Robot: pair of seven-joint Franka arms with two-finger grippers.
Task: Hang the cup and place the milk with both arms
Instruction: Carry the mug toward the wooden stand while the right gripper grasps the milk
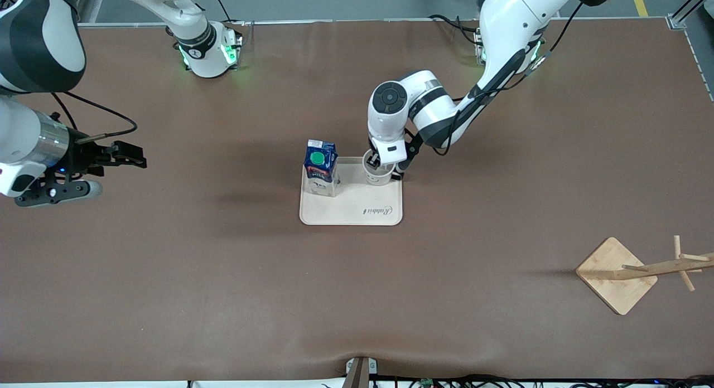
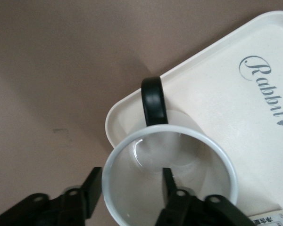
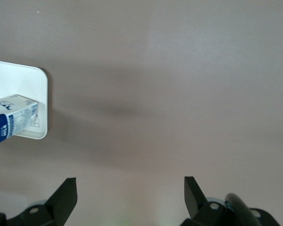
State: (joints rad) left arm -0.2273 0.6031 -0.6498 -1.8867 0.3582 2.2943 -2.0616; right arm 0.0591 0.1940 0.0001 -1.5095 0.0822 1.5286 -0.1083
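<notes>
1. Tray (image 1: 357, 215): a cream tray at the centre of the front view, on the brown table (image 1: 195, 276), printed "Rabbit".
2. Milk (image 1: 321, 168): stands upright on the tray corner toward the right arm's end; the green cap faces up. Its lower part also shows at the left edge of the right wrist view.
3. Cup (image 1: 378, 173): stands upright on the tray corner toward the left arm's end, apart from the milk. In the left wrist view the black handle (image 2: 153, 100) points toward the tray rim.
4. Left gripper (image 1: 385, 166): low over the cup, just right of centre in the front view. One finger (image 2: 169, 181) is inside the cup and the other is outside, so the jaws straddle the wall; whether they press it cannot be told.
5. Right gripper (image 1: 131, 155): is moving at the left edge of the front view over bare table, fingers spread wide and holding nothing.
6. Rack (image 1: 641, 268): a wooden peg stand on a square base, lower right of the front view.
</notes>
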